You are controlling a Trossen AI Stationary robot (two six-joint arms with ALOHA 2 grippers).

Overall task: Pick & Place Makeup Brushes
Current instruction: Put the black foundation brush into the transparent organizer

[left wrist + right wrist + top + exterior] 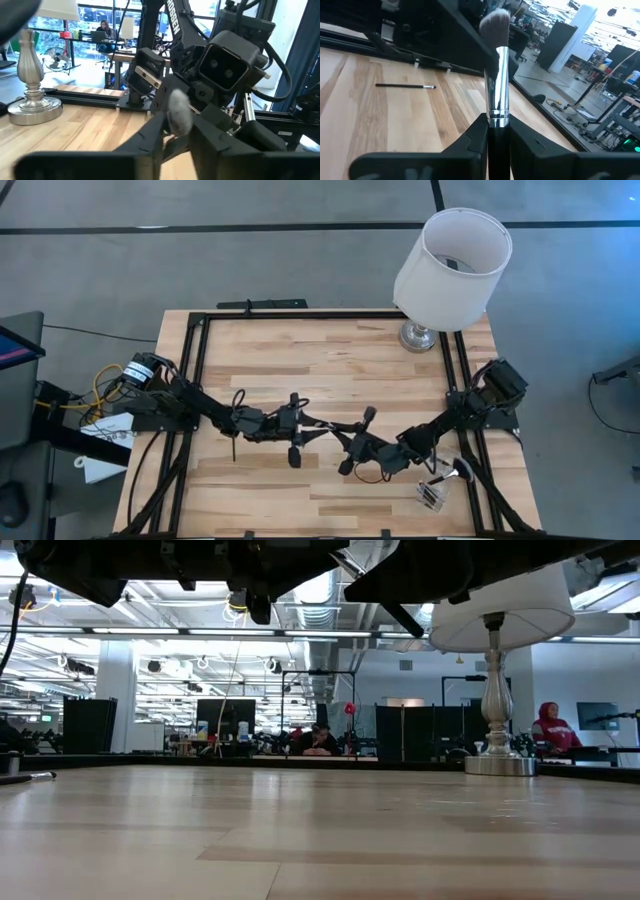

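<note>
Right gripper (492,131) fingers are pinched on a black-handled makeup brush with a silver collar and soft grey tip (496,60), which stands straight out between them toward the left gripper (300,427), whose fingers look closed around its fluffy end

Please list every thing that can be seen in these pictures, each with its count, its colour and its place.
held brush: one, black handle, silver ferrule, grey bristles, in the right gripper
thin brush: one, dark with a silver ferrule, flat on the wood, apart from both grippers
lamp: one, white shade, silver base, far right corner
clear container: one, transparent, near the table's right edge; contents unclear
table: one, pale wood, black frame
people: at least two, seated in the room behind
right gripper: one, dark, over the table's middle, shut on the held brush
left gripper: one, dark, facing the right gripper, bristles between its fingers
</note>
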